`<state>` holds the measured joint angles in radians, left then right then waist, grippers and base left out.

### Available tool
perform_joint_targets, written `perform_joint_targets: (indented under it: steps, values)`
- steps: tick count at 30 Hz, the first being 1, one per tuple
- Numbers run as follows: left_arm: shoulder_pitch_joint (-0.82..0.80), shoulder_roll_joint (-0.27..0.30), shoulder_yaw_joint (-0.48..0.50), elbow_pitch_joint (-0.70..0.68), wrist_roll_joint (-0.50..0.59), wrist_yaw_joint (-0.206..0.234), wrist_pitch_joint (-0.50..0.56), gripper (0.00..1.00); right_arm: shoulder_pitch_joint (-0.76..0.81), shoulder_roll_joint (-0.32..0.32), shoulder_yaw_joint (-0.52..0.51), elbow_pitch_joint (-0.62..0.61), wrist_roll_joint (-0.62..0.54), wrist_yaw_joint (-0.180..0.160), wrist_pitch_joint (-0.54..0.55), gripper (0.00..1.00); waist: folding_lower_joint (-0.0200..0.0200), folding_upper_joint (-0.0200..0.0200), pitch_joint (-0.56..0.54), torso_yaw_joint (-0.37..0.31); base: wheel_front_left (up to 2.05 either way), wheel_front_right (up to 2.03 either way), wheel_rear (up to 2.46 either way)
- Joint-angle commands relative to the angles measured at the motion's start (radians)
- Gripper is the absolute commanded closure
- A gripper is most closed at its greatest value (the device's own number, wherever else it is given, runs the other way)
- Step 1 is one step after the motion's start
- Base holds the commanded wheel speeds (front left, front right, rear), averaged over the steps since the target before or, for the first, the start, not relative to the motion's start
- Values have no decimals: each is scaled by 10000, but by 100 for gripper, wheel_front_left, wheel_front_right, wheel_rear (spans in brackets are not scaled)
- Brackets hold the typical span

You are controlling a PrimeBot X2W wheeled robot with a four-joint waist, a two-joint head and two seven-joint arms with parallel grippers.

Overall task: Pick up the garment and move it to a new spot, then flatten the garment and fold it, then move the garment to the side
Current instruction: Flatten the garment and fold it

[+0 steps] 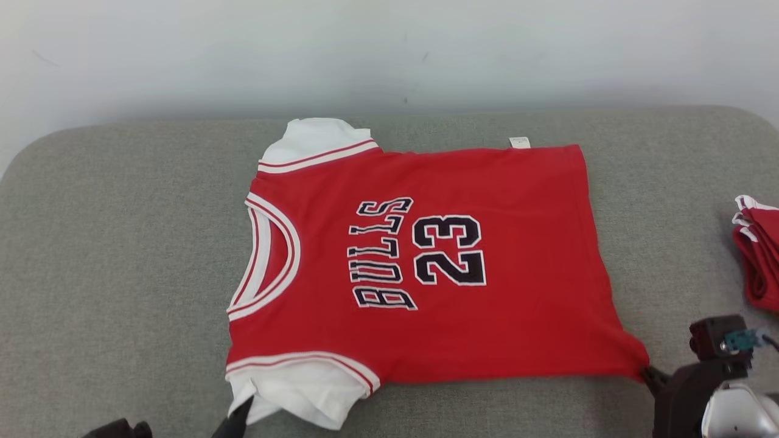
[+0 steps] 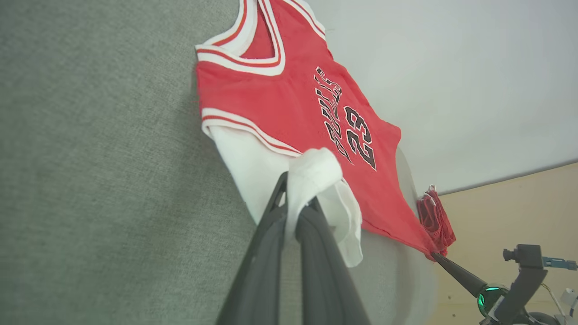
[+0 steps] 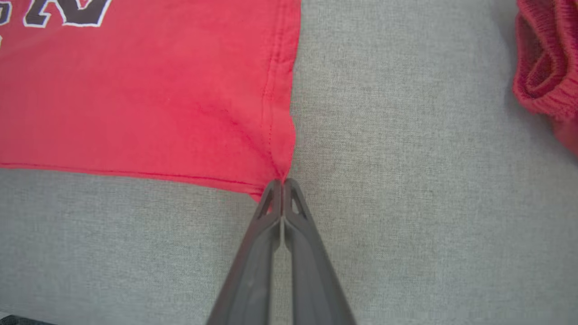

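The garment [image 1: 487, 328] is a red jersey with white sleeves and "BULLS 23" lettering, spread flat on the grey cushion, neck to the left. My left gripper [image 1: 242, 409] is shut on the near white sleeve; in the left wrist view the white cloth [image 2: 311, 174] bunches over its fingertips [image 2: 295, 210]. My right gripper [image 1: 649, 372] is shut on the jersey's near right hem corner. In the right wrist view its closed tips [image 3: 282, 184] pinch that red corner [image 3: 275, 167]. The right gripper [image 2: 434, 255] also shows in the left wrist view, holding that same corner.
A folded red garment [image 1: 758, 249] lies at the cushion's right edge, also seen as a red bundle [image 3: 544, 63] in the right wrist view. The grey cushion [image 1: 122, 243] spreads wide to the left. A pale wall [image 1: 389, 55] stands behind.
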<state>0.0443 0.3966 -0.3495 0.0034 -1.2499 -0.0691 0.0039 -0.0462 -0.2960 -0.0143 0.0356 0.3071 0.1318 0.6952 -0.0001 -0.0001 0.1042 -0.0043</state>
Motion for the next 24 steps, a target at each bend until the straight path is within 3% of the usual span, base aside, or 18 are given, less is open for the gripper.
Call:
perform_joint_targets:
  steps: [1, 11, 17, 24]
  values:
    - [161, 54, -27, 37, -71, 69, 78, 100, 227, 42, -85, -99, -19, -25, 110, 100, 1, 1, 2, 17, 0, 0, 0]
    - [1009, 495, -389, 136, -455, 525, 1103, 100, 1623, 365, -678, -1065, -209, -25, 1400, 100, 1, 1, -2, 47, 0, 0, 0]
    - [610, 378, -157, -172, -199, 433, 619, 100, 1248, 329, -469, -1445, -302, -25, 517, 100, 1, 1, 101, -27, 0, 0, 0]
    - [-661, -72, -137, 115, 714, 244, -326, 100, 323, 281, -47, -1009, -402, -25, -829, 100, 1, 1, 356, -10, 0, 0, 0]
